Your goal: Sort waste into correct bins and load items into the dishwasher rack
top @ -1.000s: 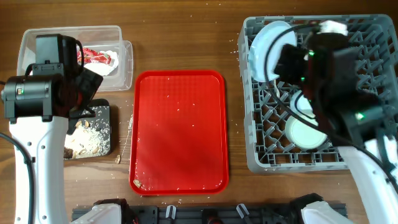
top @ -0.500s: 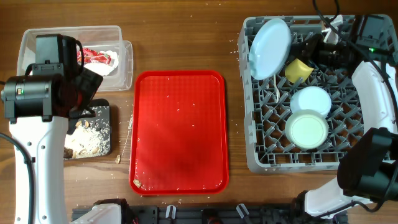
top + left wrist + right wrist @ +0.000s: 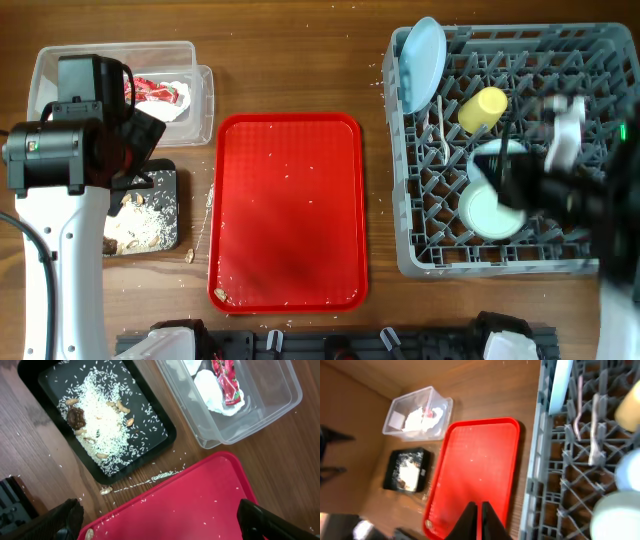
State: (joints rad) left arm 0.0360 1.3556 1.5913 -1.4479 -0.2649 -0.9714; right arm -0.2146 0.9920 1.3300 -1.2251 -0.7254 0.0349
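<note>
The grey dishwasher rack (image 3: 470,262) holds a light blue plate (image 3: 424,66) standing on edge, a yellow-green cup (image 3: 483,107), white spoons (image 3: 441,125), a blue bowl (image 3: 495,160) and a pale green saucer (image 3: 490,212). My right arm (image 3: 570,185) is a blur over the rack's right side. In its wrist view the right gripper (image 3: 479,520) is shut and holds nothing. The clear tub (image 3: 270,405) holds napkins (image 3: 212,392) and a red wrapper (image 3: 225,382). The black tray (image 3: 107,479) carries rice and brown scraps (image 3: 95,415). My left gripper (image 3: 162,522) hangs open over the red tray's corner.
A red tray (image 3: 290,210) with a few crumbs lies in the middle of the wooden table, between the bins and the rack. Loose rice grains (image 3: 162,476) lie on the wood between the black tray and the red tray.
The right arm has swung from the rack's back right corner to its front right and its jaws have shut. The plate now stands more edge-on. The left arm has not moved.
</note>
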